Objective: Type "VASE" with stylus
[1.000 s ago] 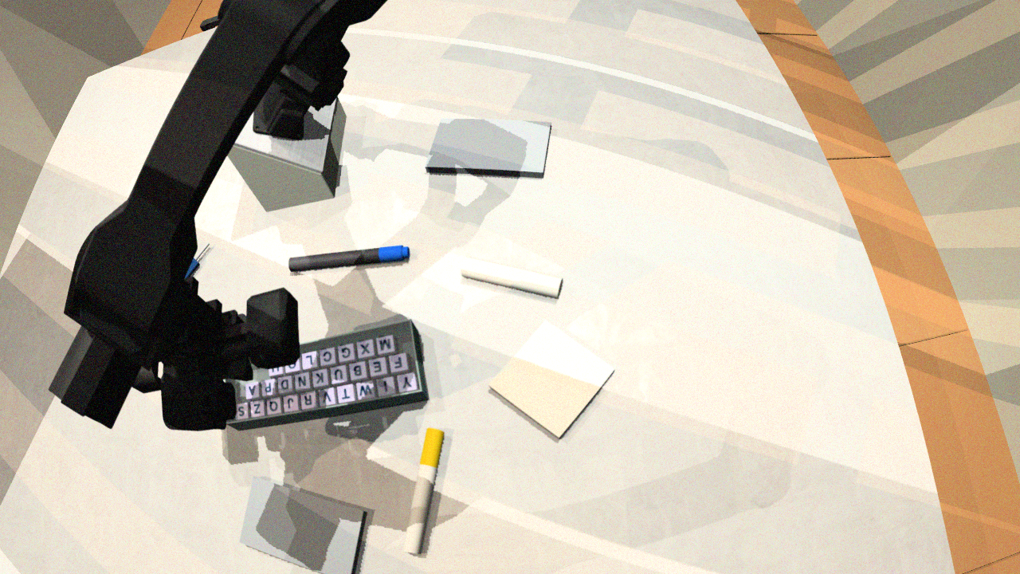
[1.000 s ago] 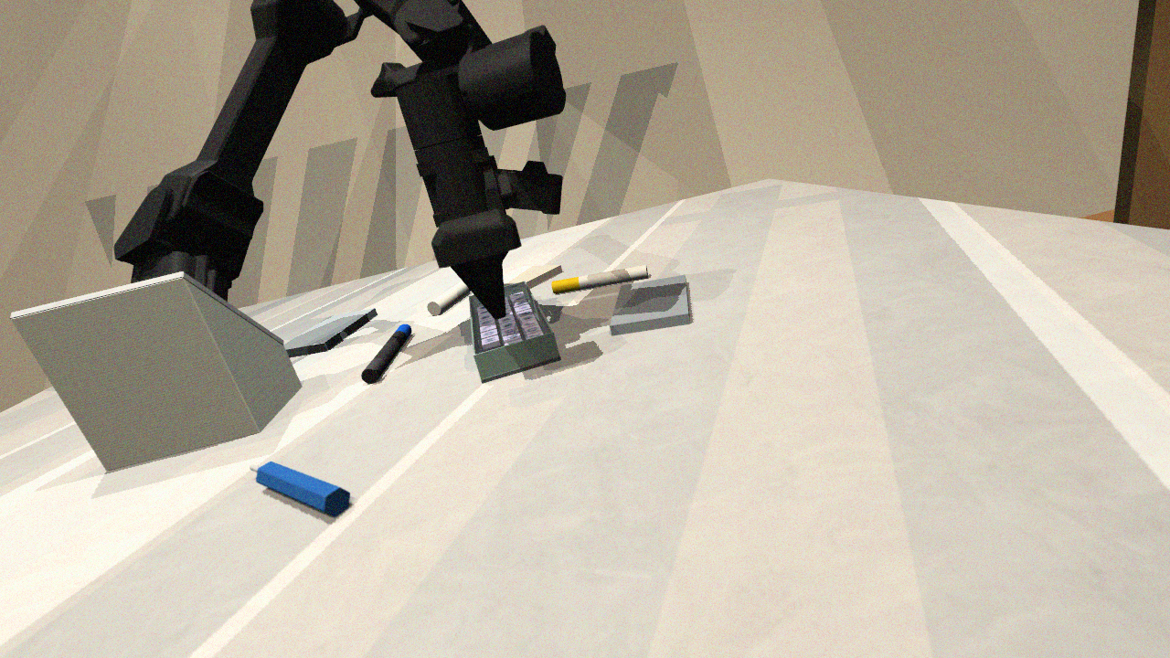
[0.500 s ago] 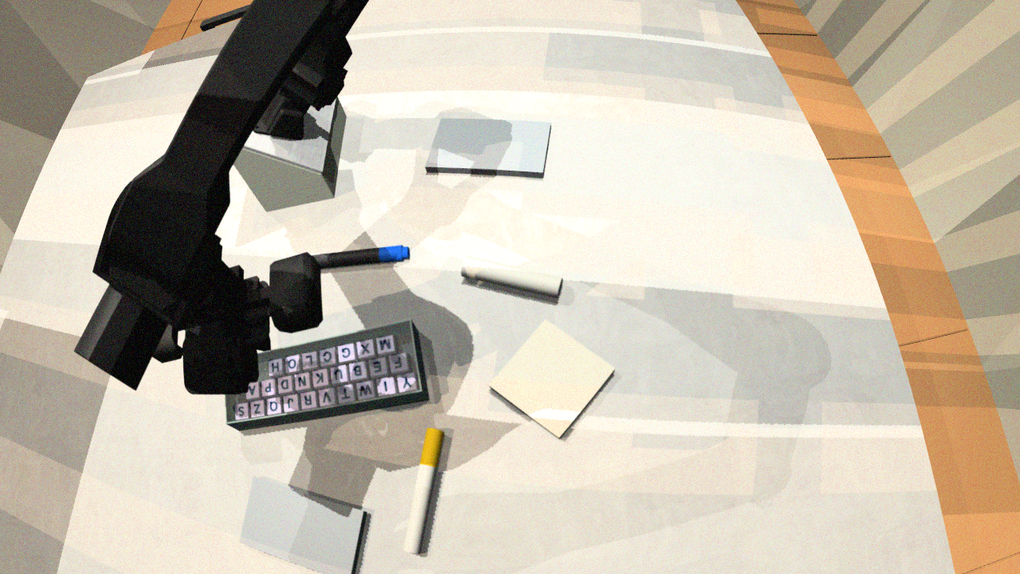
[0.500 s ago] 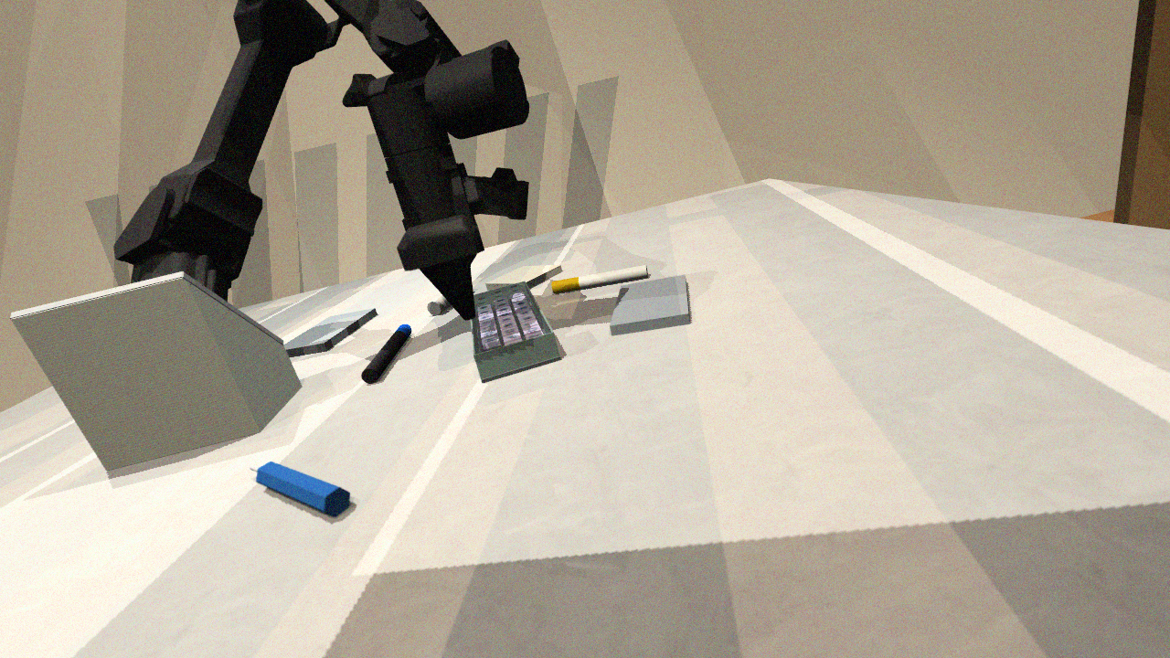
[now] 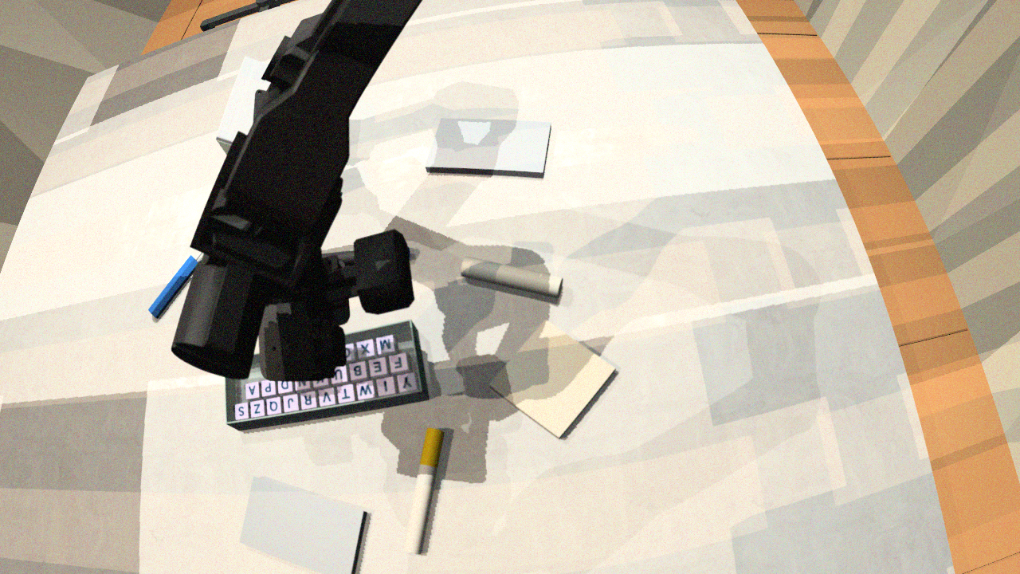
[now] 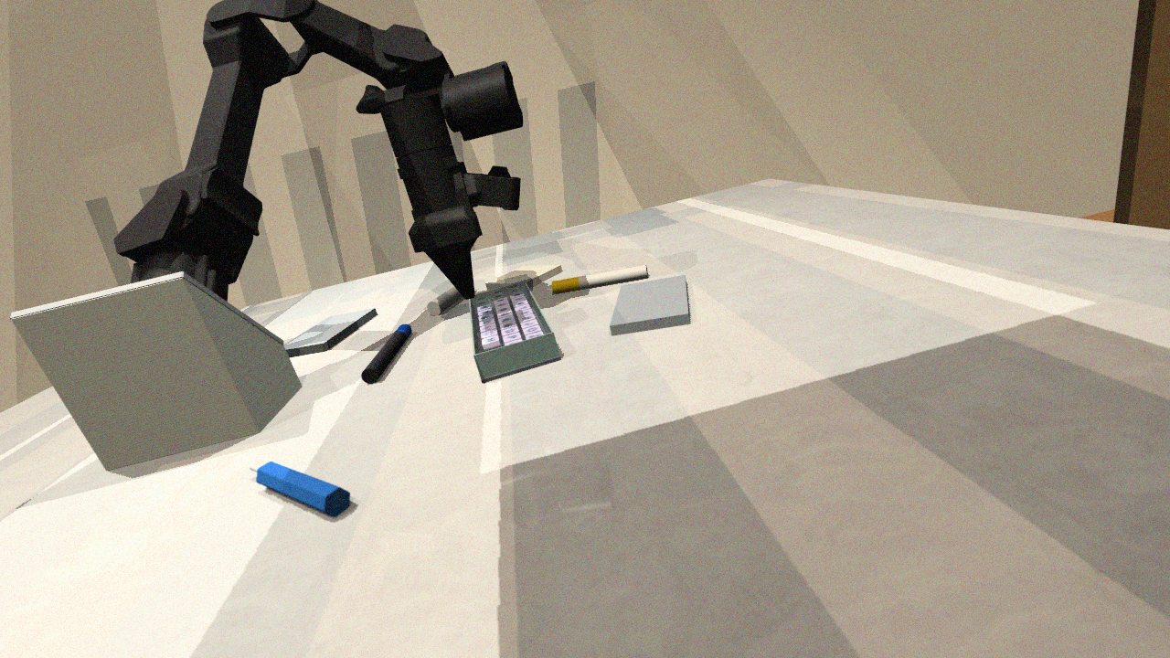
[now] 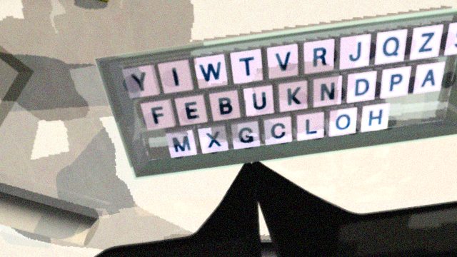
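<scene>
Blue hexagonal plastic rod w/ thin needle tip (image 5: pixel 172 287) (image 6: pixel 303 489), prob. the stylus: L side of frame in top view, lower L in ext. view, lying on the desk, well apart from the kbd. Not in wrist view.

Progress: nothing in view confirms a letter typed. No key looks clearly pressed; past presses can't be read off the keys. Stylus not in hand, so by my judgement pick-up is outstanding & all of VASE prob. still to do w/ it. Dark green open-topped keyboard tray w/ pale lilac square keys (image 5: pixel 421 356) (image 6: pixel 519 360) (image 7: pixel 118 118) sits lower L of centre in top view. White V key (image 5: pixel 324 395) (image 7: pixel 283 61) in row nearest top of wrist frame; white A key (image 5: pixel 251 389) (image 7: pixel 429 78) toward R; white S key (image 5: pixel 238 408) (image 7: pixel 453 36) cut by R edge; white E key (image 5: pixel 374 365) (image 7: pixel 191 110) L of centre.

Hand: black tapered two-finger gripper (image 5: pixel 303 349) (image 6: pixel 468 294) (image 7: pixel 252 170) clenched, tips together, nothing grasped. Tips overlap kbd's lower rim in wrist view, below G & C; contact w/ rim can't be told.

Next, I'd say: back off, open, fetch stylus. Risk: bare tips nudging kbd.
</scene>
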